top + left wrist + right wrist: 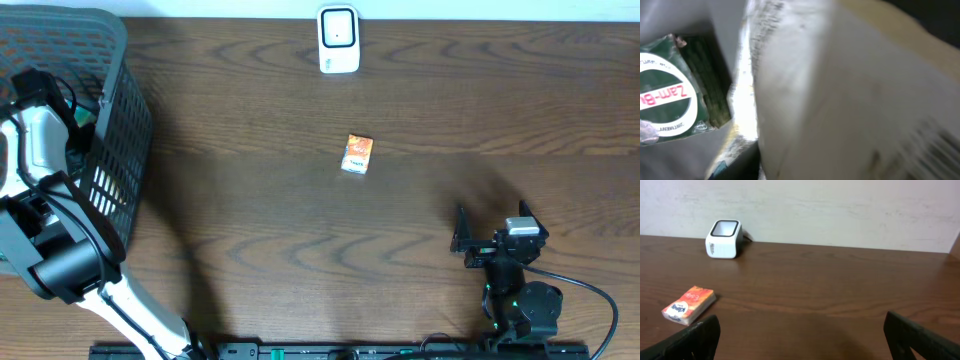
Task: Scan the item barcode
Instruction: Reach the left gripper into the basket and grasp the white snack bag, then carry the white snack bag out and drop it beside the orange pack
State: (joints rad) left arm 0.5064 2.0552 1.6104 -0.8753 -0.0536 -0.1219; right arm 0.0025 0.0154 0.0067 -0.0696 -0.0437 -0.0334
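My left arm [35,150] reaches down into the dark mesh basket [122,130] at the table's left end, and its gripper is hidden inside. A blurred white and cream package [850,100] fills most of the left wrist view, pressed close to the camera, with no fingers showing. Beside it lies a green Zam-Buk packet [670,95]. The white barcode scanner [338,40] [724,239] stands at the far edge of the table. My right gripper [492,225] [802,330] rests near the front right, open and empty.
A small orange tissue packet [357,155] [689,305] lies flat on the brown wooden table [250,220], between the scanner and my right gripper. A pale wall [840,210] runs behind the table's far edge.
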